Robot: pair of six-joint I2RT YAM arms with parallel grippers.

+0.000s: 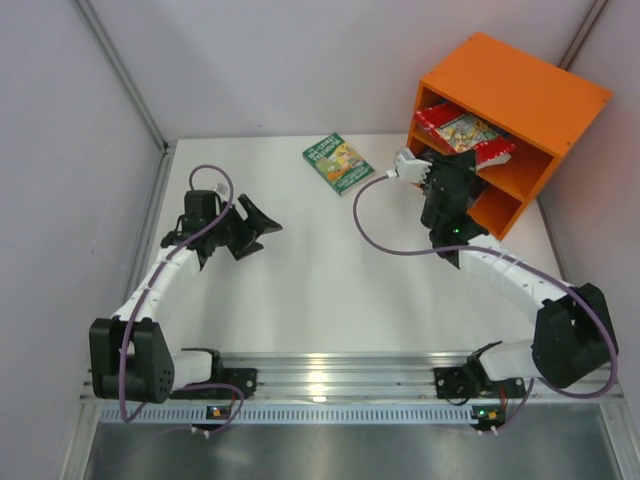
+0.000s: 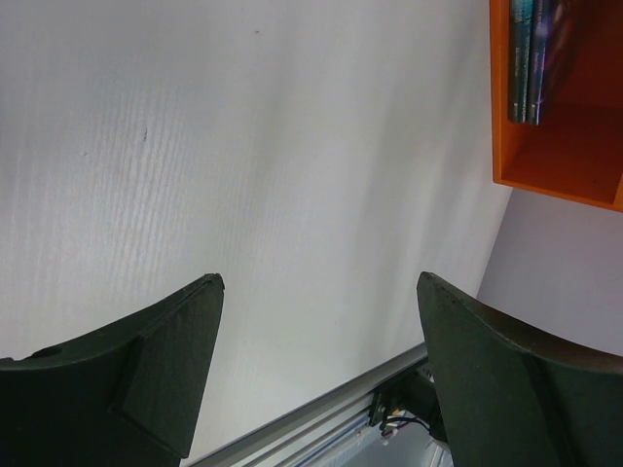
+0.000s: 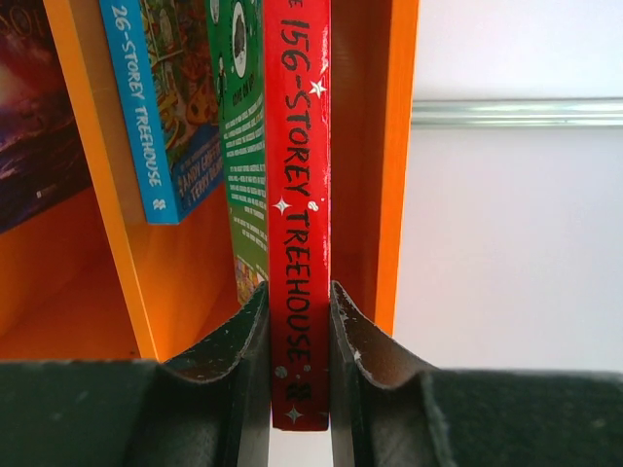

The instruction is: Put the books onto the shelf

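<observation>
Right gripper (image 3: 298, 289) clamped on spine of red book (image 3: 297, 146), book lying flat partly inside orange shelf (image 1: 520, 90) under its top board, left gripper (image 2: 319, 279) spread wide above table (image 1: 300, 280), green book (image 1: 338, 163) lying flat there.

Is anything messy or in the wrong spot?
Yes. One green book lies flat on the table, crooked, away from the shelf. The red book pokes out of the shelf, pinched by the right gripper.

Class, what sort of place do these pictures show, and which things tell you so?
Probably a robotics test bench: robot arms bolted to a metal rail, a plain white table, blank partition walls.
</observation>
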